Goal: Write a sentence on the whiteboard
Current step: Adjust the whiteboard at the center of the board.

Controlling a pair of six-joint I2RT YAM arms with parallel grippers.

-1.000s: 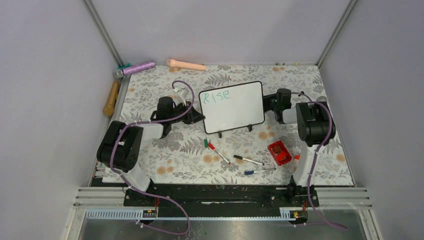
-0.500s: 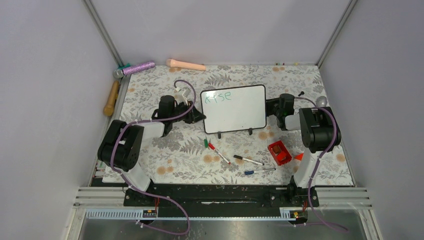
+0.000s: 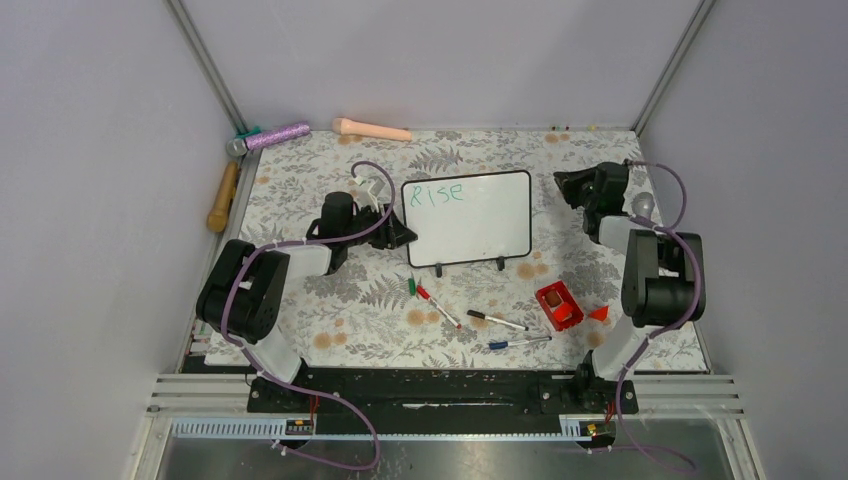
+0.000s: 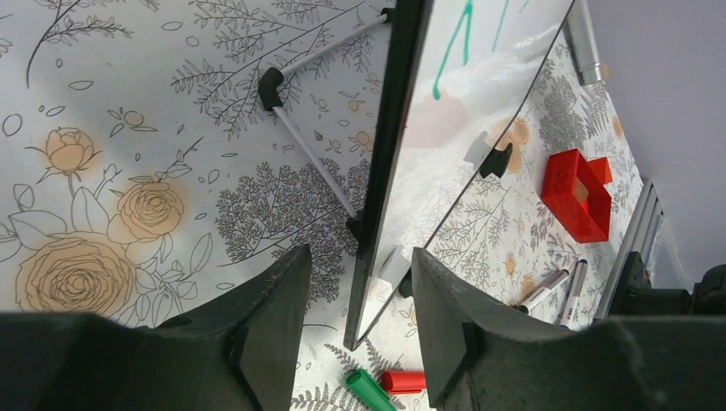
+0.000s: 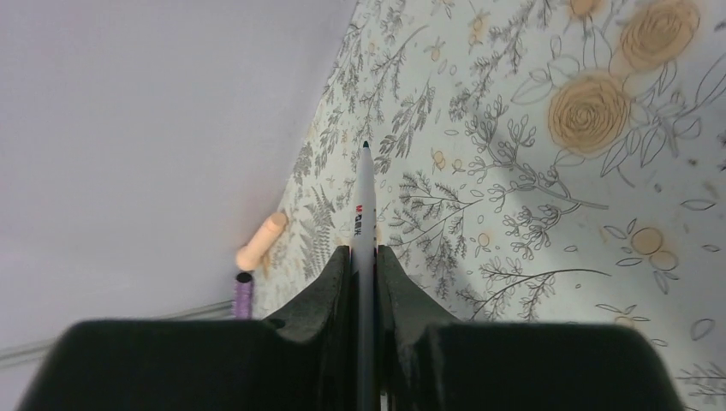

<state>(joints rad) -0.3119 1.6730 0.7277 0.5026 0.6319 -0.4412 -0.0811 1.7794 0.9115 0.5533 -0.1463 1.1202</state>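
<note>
Left fingers (image 4: pixel 270 317) are straddling, apart, the edge of the black-framed glossy whiteboard (image 4: pixel 471 111), apparently steadying it; right fingers (image 5: pixel 402 300) are clamping a slim white marker (image 5: pixel 363 210) for writing.

Right fingers (image 3: pixel 568 184) now off whiteboard (image 3: pixel 480 225)

whiteboard (image 4: pixel 462 103) cut off by top edge, green writing (image 4: pixel 449 51) unreadable (stroke ends only), marker (image 5: pixel 363 205) rear hidden in right gripper (image 5: pixel 364 250)

blocking: whiteboard (image 3: pixel 467 218) mid-mat | front clutter — markers (image 3: pixel 497 320), red box (image 3: pixel 559 305)
</note>
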